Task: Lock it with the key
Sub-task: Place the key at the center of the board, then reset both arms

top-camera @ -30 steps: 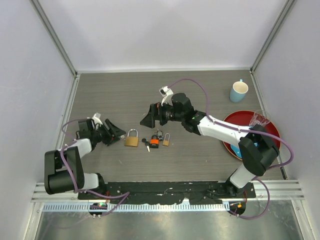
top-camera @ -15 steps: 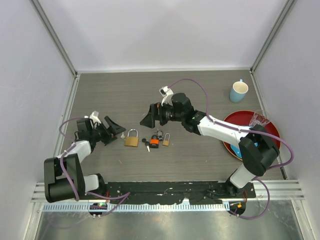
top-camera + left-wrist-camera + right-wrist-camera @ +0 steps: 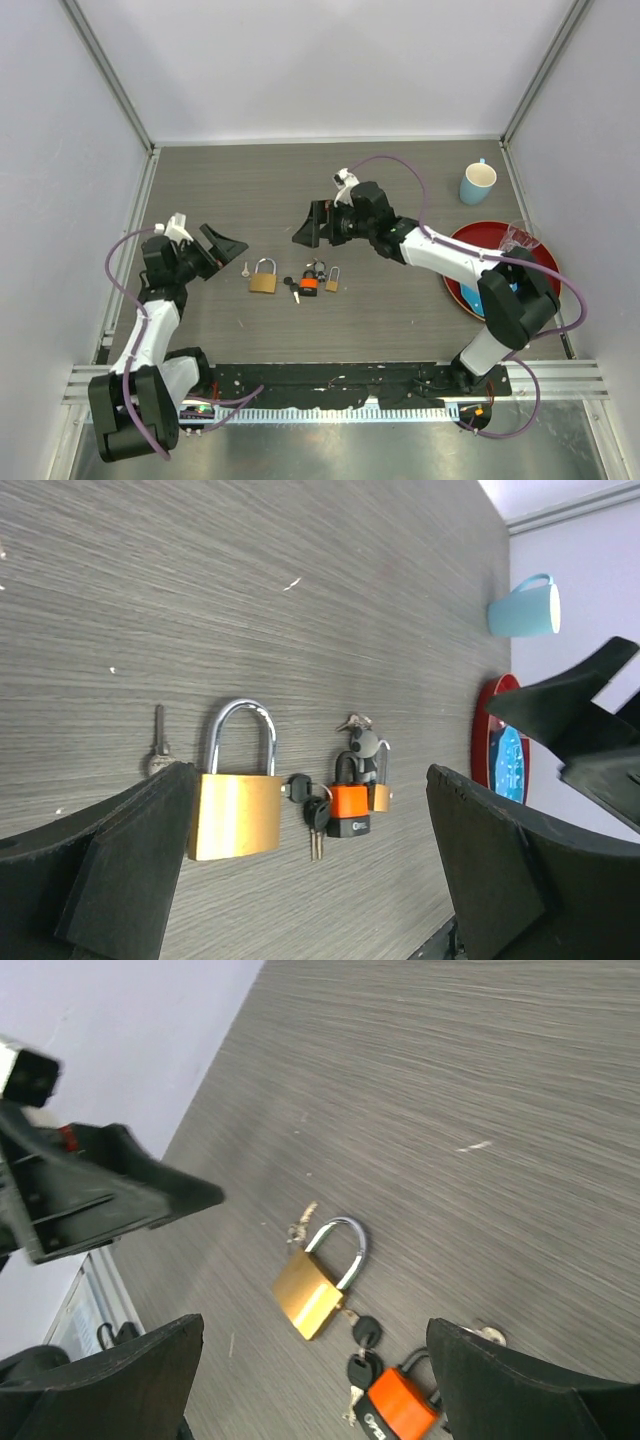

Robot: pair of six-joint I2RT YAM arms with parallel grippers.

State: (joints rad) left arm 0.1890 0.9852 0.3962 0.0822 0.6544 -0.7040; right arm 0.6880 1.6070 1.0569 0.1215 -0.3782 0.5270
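Observation:
A large brass padlock (image 3: 263,280) (image 3: 236,810) (image 3: 318,1290) lies flat on the table. A black-headed key (image 3: 291,288) (image 3: 298,790) (image 3: 362,1332) lies by its right side, with a second key on the same ring. A bare silver key (image 3: 245,269) (image 3: 159,745) (image 3: 300,1225) lies just left of its shackle. To the right lie an orange padlock (image 3: 308,284) (image 3: 350,805) (image 3: 395,1410) and a small brass padlock (image 3: 331,281) (image 3: 379,790). My left gripper (image 3: 232,250) (image 3: 310,780) hangs open to the left of the locks, holding nothing. My right gripper (image 3: 308,230) (image 3: 315,1325) hovers open behind them, also holding nothing.
A light blue mug (image 3: 477,183) (image 3: 525,608) stands at the back right. A red plate (image 3: 480,226) (image 3: 480,740) with a clear glass (image 3: 517,238) on it sits at the right edge. Walls close in the left, back and right sides.
My left gripper opened wide and rose, leaving the silver key on the table beside the brass padlock. The right gripper shifted slightly right and back.

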